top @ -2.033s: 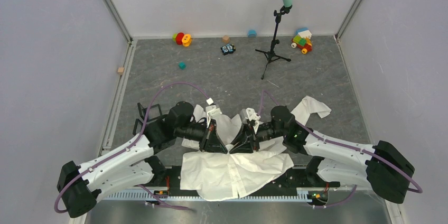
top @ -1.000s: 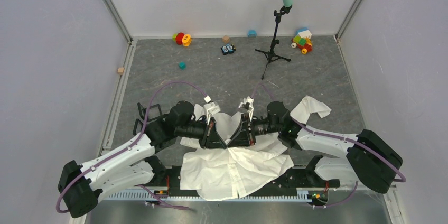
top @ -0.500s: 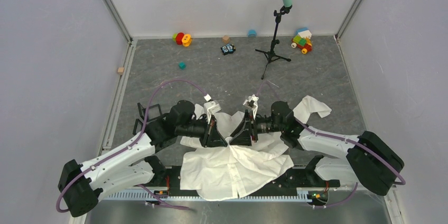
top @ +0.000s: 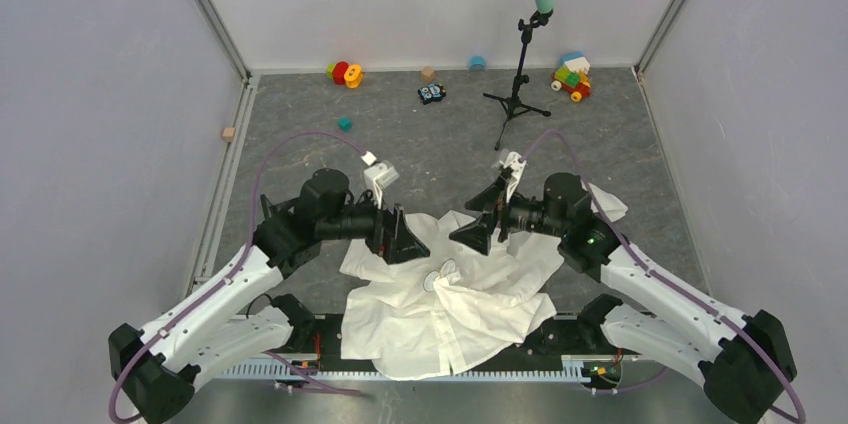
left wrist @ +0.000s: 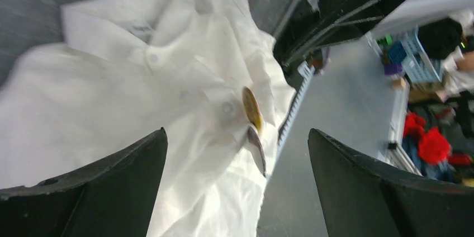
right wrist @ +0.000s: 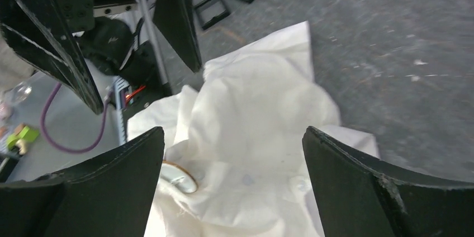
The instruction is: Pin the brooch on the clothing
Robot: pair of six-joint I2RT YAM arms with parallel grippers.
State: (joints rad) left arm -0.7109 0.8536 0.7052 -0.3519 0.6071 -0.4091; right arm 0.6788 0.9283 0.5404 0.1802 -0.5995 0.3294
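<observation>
The clothing (top: 440, 304) is a crumpled white shirt lying between the two arms at the near edge. The brooch (top: 437, 279), a round white disc with a gold rim, sits on a raised fold near the shirt's middle. It shows edge-on in the left wrist view (left wrist: 251, 108) and low left in the right wrist view (right wrist: 178, 177). My left gripper (top: 395, 234) hangs open over the shirt's left shoulder (left wrist: 236, 132). My right gripper (top: 478, 231) hangs open over the right side (right wrist: 233, 129). Neither touches the brooch or the shirt (left wrist: 140, 80) (right wrist: 257, 108).
A stand (top: 520, 84) carrying a green tube rises at the back. Toys lie along the far wall: a red and yellow one (top: 344, 73), a small car (top: 431, 94), coloured blocks (top: 572, 76), a teal cube (top: 344, 124). A rail (top: 440, 369) runs along the near edge.
Both grippers were together and shut at the shirt's middle; now they have opened wide, lifted and drawn apart. The brooch stays on the shirt.
</observation>
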